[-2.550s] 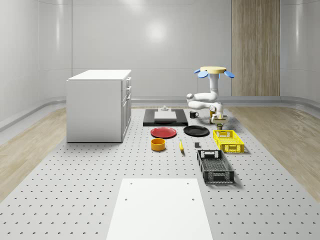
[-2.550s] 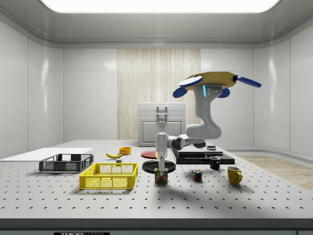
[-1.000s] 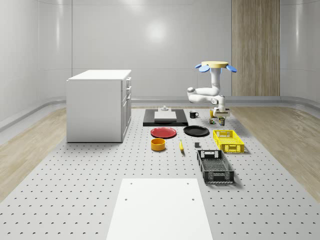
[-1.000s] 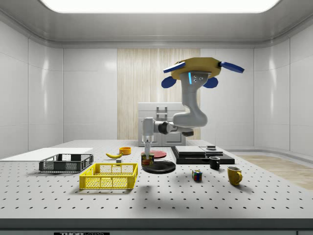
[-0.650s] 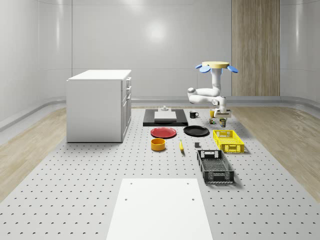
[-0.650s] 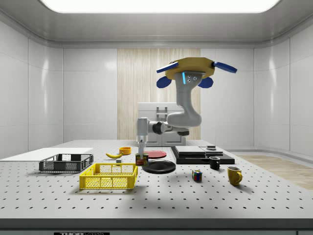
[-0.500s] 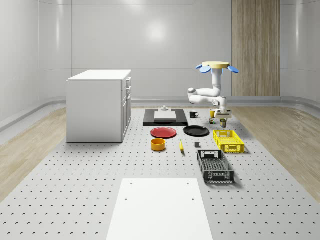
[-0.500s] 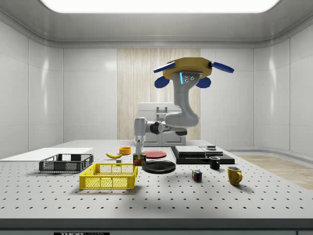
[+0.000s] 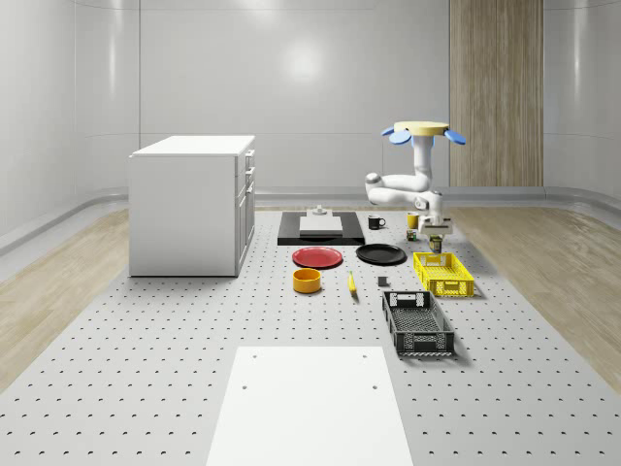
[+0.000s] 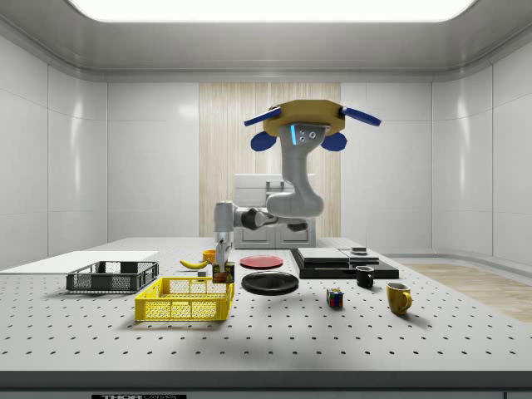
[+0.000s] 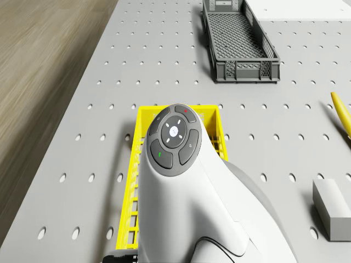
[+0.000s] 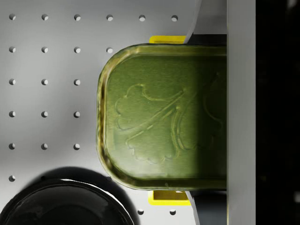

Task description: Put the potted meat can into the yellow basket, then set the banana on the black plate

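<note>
Potted meat can (image 10: 222, 272) upright, clamped in fingers (image 10: 222, 259) over yellow basket's (image 10: 184, 300) end, drone (image 10: 309, 126) hovering above yellow basket.

Potted meat can (image 10: 222, 272), green-topped, held upright in the air just over the near end rim of the yellow basket (image 10: 184, 300). Yellow basket, open lattice, flat on the table beside the black plate (image 10: 270, 283). Banana (image 10: 194, 263) lying on the table, apart from the glossy, round black plate.
</note>
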`<state>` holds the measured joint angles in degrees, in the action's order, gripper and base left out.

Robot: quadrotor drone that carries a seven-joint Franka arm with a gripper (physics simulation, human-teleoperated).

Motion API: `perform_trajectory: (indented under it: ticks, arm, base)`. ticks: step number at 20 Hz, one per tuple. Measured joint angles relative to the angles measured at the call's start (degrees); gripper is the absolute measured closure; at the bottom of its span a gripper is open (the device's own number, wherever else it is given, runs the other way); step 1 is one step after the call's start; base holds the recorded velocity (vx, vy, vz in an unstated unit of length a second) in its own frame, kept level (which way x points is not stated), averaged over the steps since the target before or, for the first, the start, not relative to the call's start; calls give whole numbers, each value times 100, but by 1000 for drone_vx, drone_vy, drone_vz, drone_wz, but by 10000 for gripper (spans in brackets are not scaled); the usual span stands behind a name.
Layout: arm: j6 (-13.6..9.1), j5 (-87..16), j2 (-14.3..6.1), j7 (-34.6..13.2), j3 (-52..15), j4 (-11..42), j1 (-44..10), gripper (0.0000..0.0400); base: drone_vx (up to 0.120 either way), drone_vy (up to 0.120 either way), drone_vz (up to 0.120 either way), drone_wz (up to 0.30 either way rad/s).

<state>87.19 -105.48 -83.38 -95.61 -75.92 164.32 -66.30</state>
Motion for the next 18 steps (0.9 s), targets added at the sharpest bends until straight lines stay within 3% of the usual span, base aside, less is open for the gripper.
perform_trajectory:
  ticks: [5, 16, 18]
  arm:
    - [31, 14, -34, -8, -6, -2, -9, 113]
    - [94, 42, -101, -22, -17, -5, -27, 113]
    - [120, 13, -116, -22, 18, -13, -32, 113]
  base:
    - [120, -48, 0, 0]
    - [120, 11, 0, 0]
    - [20, 0, 0, 0]
